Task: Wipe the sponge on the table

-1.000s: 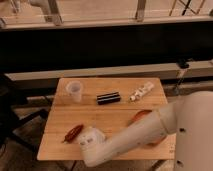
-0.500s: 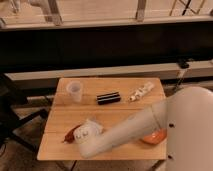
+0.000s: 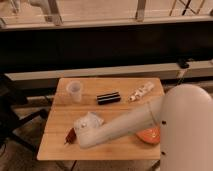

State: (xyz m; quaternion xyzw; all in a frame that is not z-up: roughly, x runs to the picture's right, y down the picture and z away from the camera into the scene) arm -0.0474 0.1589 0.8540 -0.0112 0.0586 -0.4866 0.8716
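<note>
White and smooth, the robot's shoulder (image 3: pixel 187 130) fills the near right corner, and from it the arm (image 3: pixel 122 129) reaches leftward low across the front half of the table (image 3: pixel 55 150), a light wooden top of planks. The arm ends at the near left part of the table, where the hand (image 3: pixel 89 121) sits as a pale, lumpy shape close over the wood. The hand is closed, but we cannot tell whether it holds anything. Just beside it, on its left and a little nearer to us, lies a small reddish-brown piece (image 3: pixel 70 135) flat on the table. We cannot say for sure whether this is the sponge, and we cannot tell whether the hand touches it. On the near right, an orange rounded thing (image 3: pixel 149 135) shows partly from under the arm, close to the table's front edge. Farther back stand three things in a loose row, well apart from the hand: a clear cup (image 3: pixel 74 90) upright at the left, a black bar (image 3: pixel 108 97) lying in the middle, and a white packet (image 3: pixel 141 91) lying at a slant on the right. Beyond the table runs a pale ledge (image 3: pixel 100 72), then a dark wall (image 3: pixel 105 45).
</note>
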